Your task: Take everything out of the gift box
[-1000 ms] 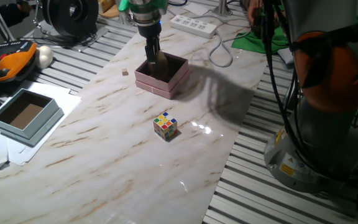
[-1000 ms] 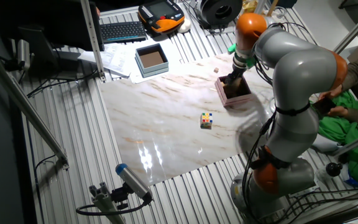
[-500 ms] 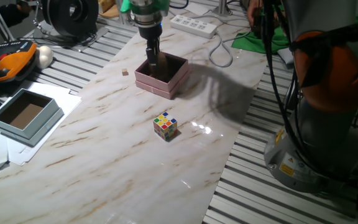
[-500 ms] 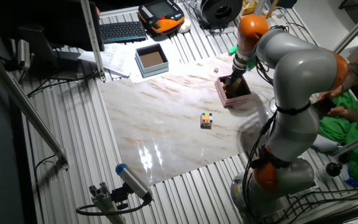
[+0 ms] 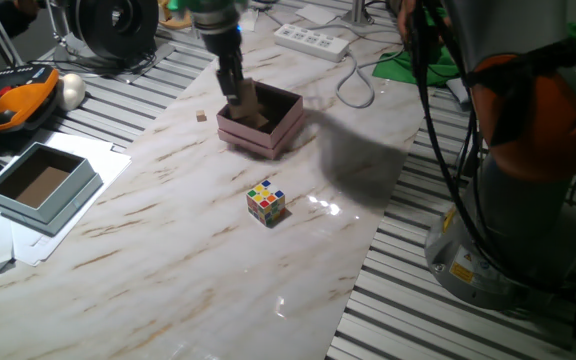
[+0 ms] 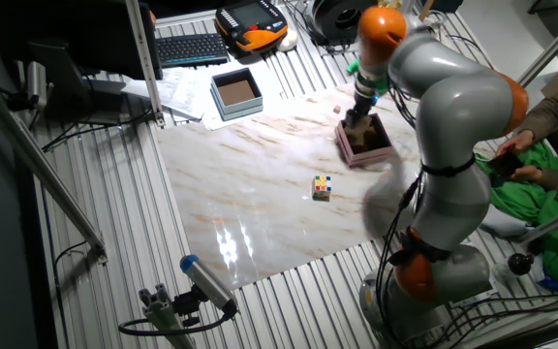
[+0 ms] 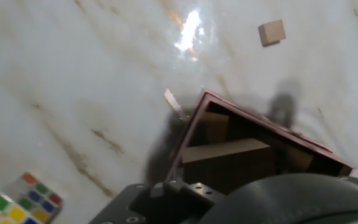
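The pale-pink gift box [image 5: 286,125] stands at the far end of the marble board and also shows in the other fixed view [image 6: 367,151]. My gripper [image 5: 236,97] hangs over the box's left wall, shut on a light-brown wooden cube [image 5: 248,101] just above the rim. In the hand view the held cube [image 7: 225,151] lies in front of the box wall [image 7: 188,134], and another wooden cube [image 7: 215,124] sits inside. The tiny wooden cube [image 5: 200,116] lies on the board to the left of the box and also shows in the hand view [image 7: 271,32].
A multicoloured puzzle cube [image 5: 266,202] sits mid-board in front of the box. A grey-blue box with a brown inside [image 5: 43,185] stands on papers at the left. A power strip [image 5: 313,40] and a green cloth [image 5: 408,65] lie behind the box. My arm's base [image 5: 508,200] is on the right.
My gripper has shifted a little to the left at the gift box and closed on a wooden cube. The box and puzzle cube have not moved.
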`<state>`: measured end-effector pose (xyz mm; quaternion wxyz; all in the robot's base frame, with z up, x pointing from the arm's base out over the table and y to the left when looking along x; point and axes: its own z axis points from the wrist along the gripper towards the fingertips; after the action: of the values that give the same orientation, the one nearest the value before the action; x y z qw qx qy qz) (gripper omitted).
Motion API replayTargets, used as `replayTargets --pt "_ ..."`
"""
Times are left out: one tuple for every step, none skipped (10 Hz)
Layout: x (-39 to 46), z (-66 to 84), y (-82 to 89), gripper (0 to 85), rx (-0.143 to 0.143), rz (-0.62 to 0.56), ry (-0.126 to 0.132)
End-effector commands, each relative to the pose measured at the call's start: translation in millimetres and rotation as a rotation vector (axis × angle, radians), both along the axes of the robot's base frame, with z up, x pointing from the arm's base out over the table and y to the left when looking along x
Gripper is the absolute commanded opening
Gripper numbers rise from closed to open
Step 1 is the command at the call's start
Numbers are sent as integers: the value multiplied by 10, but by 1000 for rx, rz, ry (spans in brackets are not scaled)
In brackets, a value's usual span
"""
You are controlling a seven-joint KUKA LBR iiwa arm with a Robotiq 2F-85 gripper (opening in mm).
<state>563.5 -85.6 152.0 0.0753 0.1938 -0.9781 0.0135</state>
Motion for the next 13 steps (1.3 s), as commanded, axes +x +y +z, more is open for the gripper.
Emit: replayTargets --pt "2 235 159 0 -4 -20 1" --pt "-19 263 274 0 -6 -49 -9" --pt "-56 257 403 0 -6 -84 -34" --pt "-82 239 517 0 -16 -110 -53" --pt "-111 205 611 0 -24 -137 -72" --pt "-136 155 683 0 -33 -154 -87" --pt "-143 88 720 0 -28 -158 -92" --pt "-139 31 742 0 -23 -158 -96" --pt "-136 -27 762 0 -25 -158 -104" --pt "-139 -75 770 170 -42 -163 -115" --pt "-153 -129 778 340 -43 -177 -136" --pt "-157 -181 793 340 -47 -180 -147" --pt "-151 -225 795 510 -46 -185 -149"
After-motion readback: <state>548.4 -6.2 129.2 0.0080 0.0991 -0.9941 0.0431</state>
